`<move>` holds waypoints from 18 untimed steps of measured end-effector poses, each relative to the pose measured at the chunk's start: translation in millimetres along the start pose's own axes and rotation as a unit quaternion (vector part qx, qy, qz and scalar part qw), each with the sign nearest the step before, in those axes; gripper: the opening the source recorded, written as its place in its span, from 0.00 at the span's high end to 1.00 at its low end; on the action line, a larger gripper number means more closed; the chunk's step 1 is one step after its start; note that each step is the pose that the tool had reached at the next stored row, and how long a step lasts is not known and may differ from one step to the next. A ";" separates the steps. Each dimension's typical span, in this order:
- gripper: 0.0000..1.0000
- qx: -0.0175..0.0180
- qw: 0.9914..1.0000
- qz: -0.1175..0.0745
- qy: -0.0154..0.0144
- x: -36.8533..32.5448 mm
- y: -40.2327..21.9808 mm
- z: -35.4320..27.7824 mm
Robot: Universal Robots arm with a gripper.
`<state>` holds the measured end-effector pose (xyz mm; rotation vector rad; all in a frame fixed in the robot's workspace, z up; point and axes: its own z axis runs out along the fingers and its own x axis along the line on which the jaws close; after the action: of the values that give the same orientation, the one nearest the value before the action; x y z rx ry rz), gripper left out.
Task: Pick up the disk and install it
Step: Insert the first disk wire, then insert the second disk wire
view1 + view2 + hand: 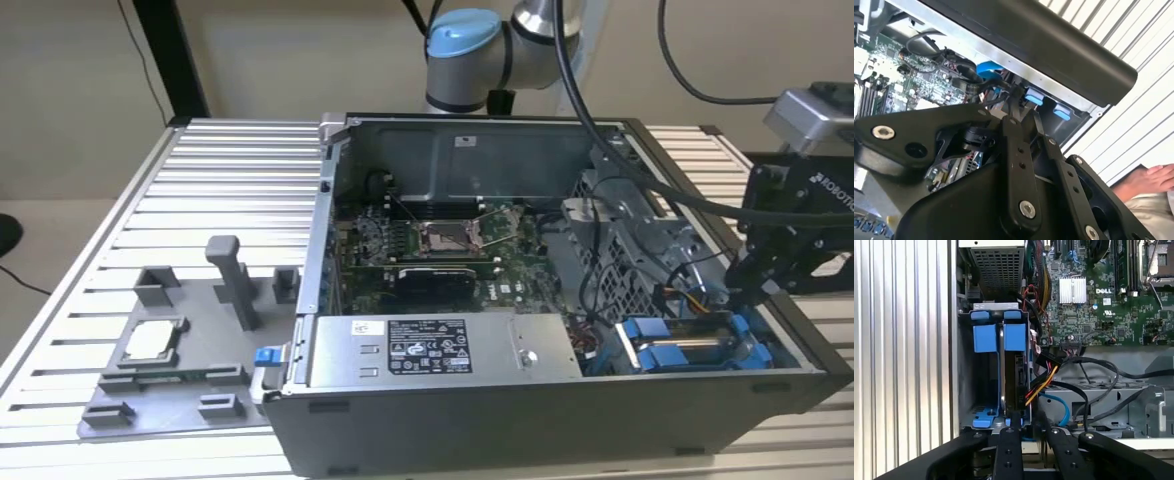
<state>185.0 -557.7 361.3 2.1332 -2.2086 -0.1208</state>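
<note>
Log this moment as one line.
claw: over drive bay | disk: seated in bay, blue bracket | grip state: unclear | computer case: open

Case (534, 440): open grey computer case on a slatted metal table (227, 190), its inside facing up.
Motherboard (441, 250): green, lying in the middle of the case, with a CPU socket (445, 236) at its centre.
Power supply (427, 348): grey box with a black label, along the near wall.
Disk (687, 345): blue-bracketed, seated in the drive bay at the exterior view's right corner.
Gripper (750, 292): black, lowered just above the disk's bay; finger state unclear.
Arm (467, 50): blue-capped joint behind the case.
Fixture tray (174, 400): grey, at the exterior view's left, holding a small square chip (150, 340).
</note>
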 end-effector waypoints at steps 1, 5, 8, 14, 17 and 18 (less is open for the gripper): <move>1.00 0.000 1.000 0.000 0.000 -1.5 0.0 0.4; 1.00 0.000 1.000 0.000 -0.004 -3.9 -0.1 2.2; 1.00 0.000 1.000 0.000 -0.004 -4.0 -0.1 2.2; 1.00 0.000 1.000 0.000 -0.004 -4.0 -0.1 2.3; 0.00 0.000 1.000 0.000 -0.004 -4.0 -0.1 2.3; 0.00 0.000 1.000 0.000 -0.004 -4.0 -0.1 2.4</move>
<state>185.1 -553.7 358.9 2.1376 -2.2129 -0.1291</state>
